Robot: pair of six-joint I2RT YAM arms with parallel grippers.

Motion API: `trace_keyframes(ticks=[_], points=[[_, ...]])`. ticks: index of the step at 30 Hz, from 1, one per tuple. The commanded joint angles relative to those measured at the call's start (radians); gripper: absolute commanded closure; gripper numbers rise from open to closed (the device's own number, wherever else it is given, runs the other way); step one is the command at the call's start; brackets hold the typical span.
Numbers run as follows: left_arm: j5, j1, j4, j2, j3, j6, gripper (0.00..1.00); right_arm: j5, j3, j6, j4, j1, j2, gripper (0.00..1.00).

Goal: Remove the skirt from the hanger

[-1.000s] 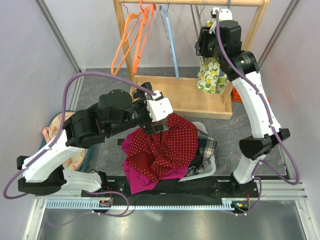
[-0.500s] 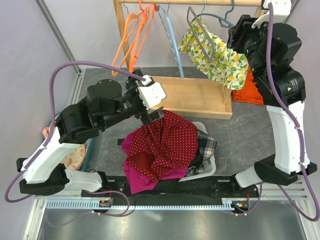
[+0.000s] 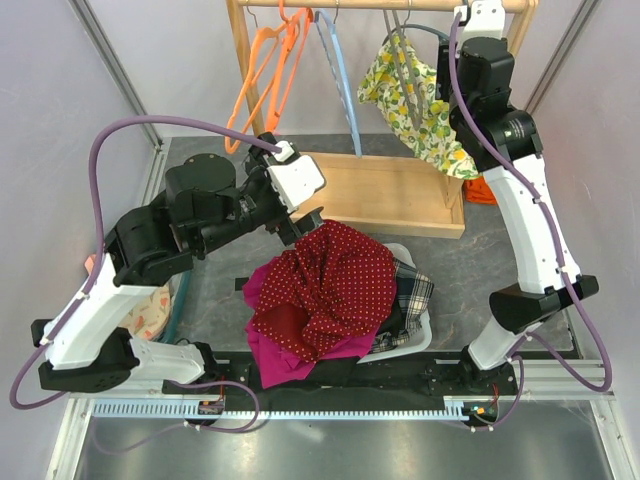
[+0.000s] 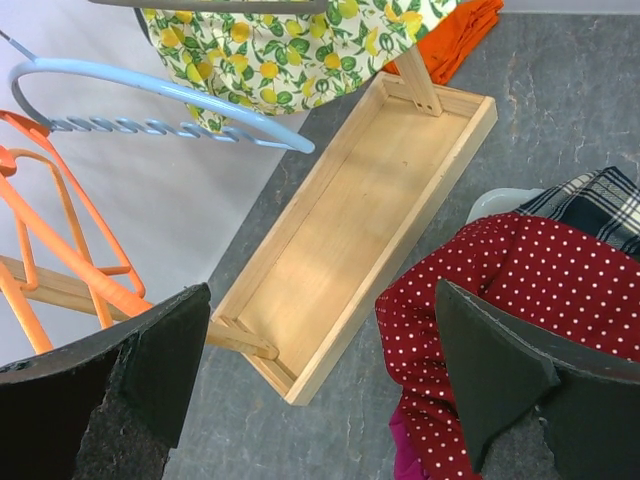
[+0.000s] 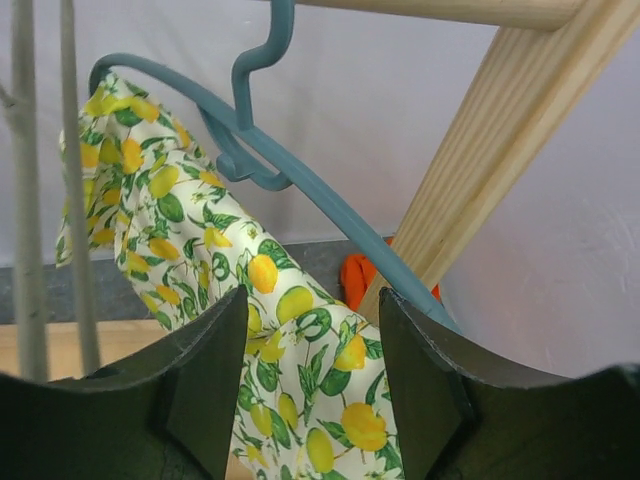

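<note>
**Top view.** One lemon-print skirt [image 3: 425, 100] hangs on one teal hanger [image 3: 425, 33] at 1 o'clock. Two orange hangers [image 3: 268, 75] and one blue hanger [image 3: 338, 70] hang near 12. The right arm [image 3: 525, 210] now stands further toward 9 o'clock than half a second earlier.

**Left wrist.** The left end effector [image 4: 320, 340] gapes wide and is empty.

**Right wrist.** The right end effector [image 5: 310, 320] has its jaws parted and clamps nothing. The skirt lies just beyond, its hem cut off.

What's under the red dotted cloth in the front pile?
Below the dotted cloth, a magenta cloth shows at the near left and a plaid cloth at the right, beside a white rim. Anything under the middle is covered.
</note>
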Motion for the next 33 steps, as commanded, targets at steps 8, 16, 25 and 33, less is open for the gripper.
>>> trace_keyframes(ticks=[8, 16, 25, 33], points=[[0.052, 0.049, 0.019, -0.020, -0.019, -0.056, 0.01, -0.075, -0.161, 0.009, 0.227, -0.006, -0.179, 0.39], [0.062, 0.059, 0.020, -0.027, -0.027, -0.061, 0.01, -0.029, -0.228, -0.033, 0.315, -0.010, -0.198, 0.39], [0.060, 0.067, 0.020, -0.037, -0.028, -0.059, 0.01, -0.062, -0.110, 0.009, 0.162, -0.025, -0.060, 0.39], [0.063, 0.075, 0.019, -0.041, -0.028, -0.059, 0.00, -0.083, -0.085, 0.047, 0.103, -0.029, -0.058, 0.46]])
